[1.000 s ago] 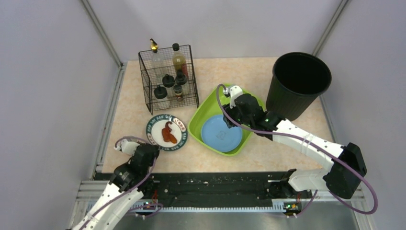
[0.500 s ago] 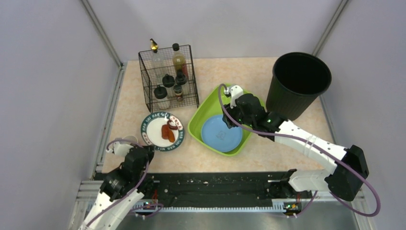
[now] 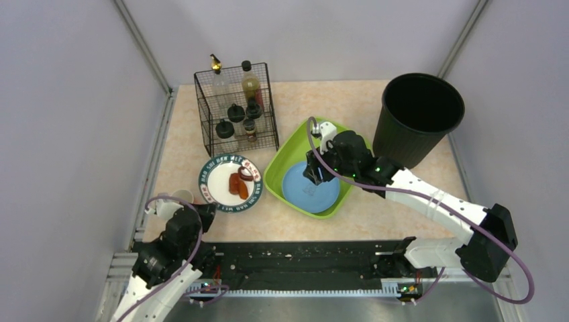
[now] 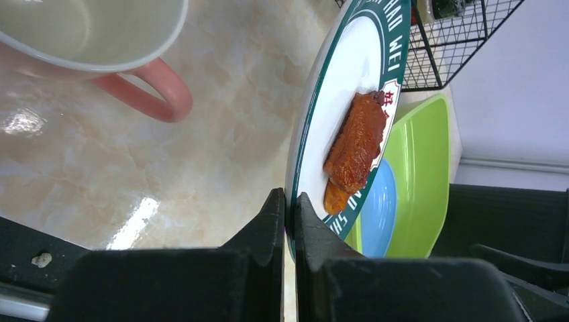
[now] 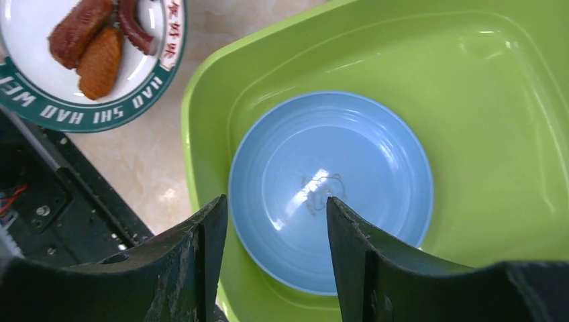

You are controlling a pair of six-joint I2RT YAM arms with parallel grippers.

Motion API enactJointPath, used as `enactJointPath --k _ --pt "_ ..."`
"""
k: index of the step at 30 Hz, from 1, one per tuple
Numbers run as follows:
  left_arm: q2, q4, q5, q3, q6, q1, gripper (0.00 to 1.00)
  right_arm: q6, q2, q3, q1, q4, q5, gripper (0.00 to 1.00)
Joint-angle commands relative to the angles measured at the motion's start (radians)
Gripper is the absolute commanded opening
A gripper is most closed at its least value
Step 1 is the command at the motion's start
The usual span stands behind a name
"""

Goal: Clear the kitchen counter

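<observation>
While the beige marbled counter [image 3: 322, 100] is lying beneath everything, a black bin [image 3: 409, 144] is standing at its far right. A green tub [image 5: 496, 134] is holding a blue plate [image 5: 362, 168]; the right claw [image 5: 275, 201] is hovering above, jaws apart. The left claw [image 4: 288, 198] is pinching a green-rimmed plate [image 4: 349, 54] of browned meat [image 4: 355, 144] by its rim, a half-cropped pink mug [image 4: 80, 33] sitting beside.

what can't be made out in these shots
- Mug: left wrist view, top edge cuts off all but rim and handle.
- Bin inside: top view, too dark to tell contents.
- Bottles in wire rack: top view, labels too small behind mesh.
- Blue plate mark: right wrist view, too small to read.
</observation>
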Motion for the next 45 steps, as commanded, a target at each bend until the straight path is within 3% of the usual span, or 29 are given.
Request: enactJointPath --k 1,11,30,45 --pt "-0.006 0.143 0.043 0.069 -0.006 -0.004 0.0 0.067 -0.032 0.05 0.014 0.082 -0.131 0.56" --pt "0.074 0.296 0.166 0.055 0.016 -0.004 0.0 0.233 -0.007 -0.018 0.015 0.269 -0.269 0.58" --pt "0.129 0.489 0.318 -0.032 -0.004 -0.005 0.0 0.473 0.07 -0.219 0.014 0.587 -0.27 0.58" --pt "0.127 0.519 0.337 -0.042 -0.008 -0.003 0.0 0.542 0.142 -0.253 0.015 0.711 -0.299 0.37"
